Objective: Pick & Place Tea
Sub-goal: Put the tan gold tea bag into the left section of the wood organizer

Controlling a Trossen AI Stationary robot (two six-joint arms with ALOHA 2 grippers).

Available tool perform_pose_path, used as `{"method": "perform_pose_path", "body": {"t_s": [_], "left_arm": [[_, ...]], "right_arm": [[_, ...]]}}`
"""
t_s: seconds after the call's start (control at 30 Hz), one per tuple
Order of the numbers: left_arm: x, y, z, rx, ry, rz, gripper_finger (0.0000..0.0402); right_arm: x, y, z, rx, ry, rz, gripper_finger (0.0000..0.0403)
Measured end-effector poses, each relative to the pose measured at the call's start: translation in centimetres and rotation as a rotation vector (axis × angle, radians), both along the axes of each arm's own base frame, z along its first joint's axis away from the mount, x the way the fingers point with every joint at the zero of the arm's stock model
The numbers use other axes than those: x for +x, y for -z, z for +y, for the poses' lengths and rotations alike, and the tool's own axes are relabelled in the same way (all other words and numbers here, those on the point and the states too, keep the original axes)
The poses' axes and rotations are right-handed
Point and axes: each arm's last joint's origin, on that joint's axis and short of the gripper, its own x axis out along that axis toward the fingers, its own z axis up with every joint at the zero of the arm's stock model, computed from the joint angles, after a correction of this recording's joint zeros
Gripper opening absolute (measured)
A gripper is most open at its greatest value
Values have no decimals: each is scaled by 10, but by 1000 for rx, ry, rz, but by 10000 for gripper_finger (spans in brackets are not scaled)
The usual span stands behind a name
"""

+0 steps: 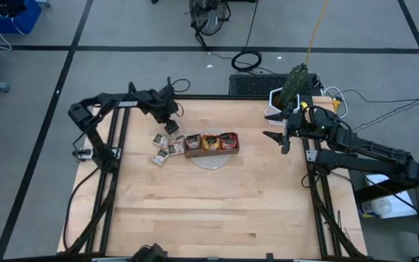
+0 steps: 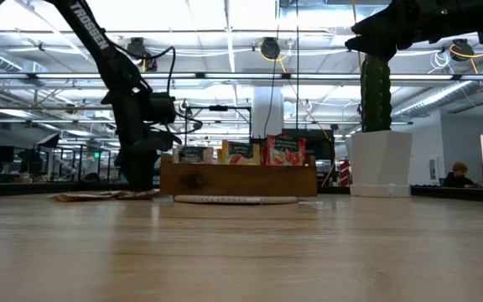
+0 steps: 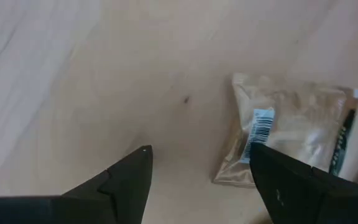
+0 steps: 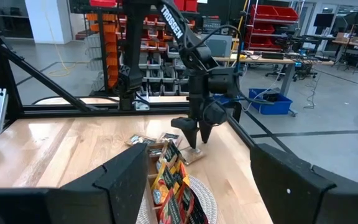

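The left gripper (image 1: pixel 172 125) hangs wide open and empty over loose beige sachets (image 1: pixel 165 149) beside the wooden tray (image 1: pixel 211 143). The right gripper (image 1: pixel 281 137), open too, waits near a cactus pot (image 1: pixel 277 97).

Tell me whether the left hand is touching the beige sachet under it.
Cannot tell. In the left wrist view, the open left hand straddles the beige sachet's edge; one finger overlaps it, with no gap or contact plainly visible.

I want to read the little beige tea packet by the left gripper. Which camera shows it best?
The left wrist view: the beige sachet shows large on the right, barcode showing, lying flat by the open left gripper. The high view shows only a tiny speck. In the right wrist view it lies far off below that gripper. The low view shows it edge-on at best.
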Motion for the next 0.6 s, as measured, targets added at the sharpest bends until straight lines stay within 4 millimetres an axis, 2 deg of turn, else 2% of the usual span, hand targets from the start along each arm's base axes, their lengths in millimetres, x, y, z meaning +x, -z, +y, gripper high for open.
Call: {"method": "perform_pose_path", "body": {"t_s": [0.27, 0.6], "left_arm": [[1, 1, -1, -67, 78, -83, 269], [5, -3, -17, -216, 132, -165, 269]], "right_arm": [[0, 0, 0, -4, 0, 1, 260], [0, 0, 0, -7, 0, 2, 260]]}}
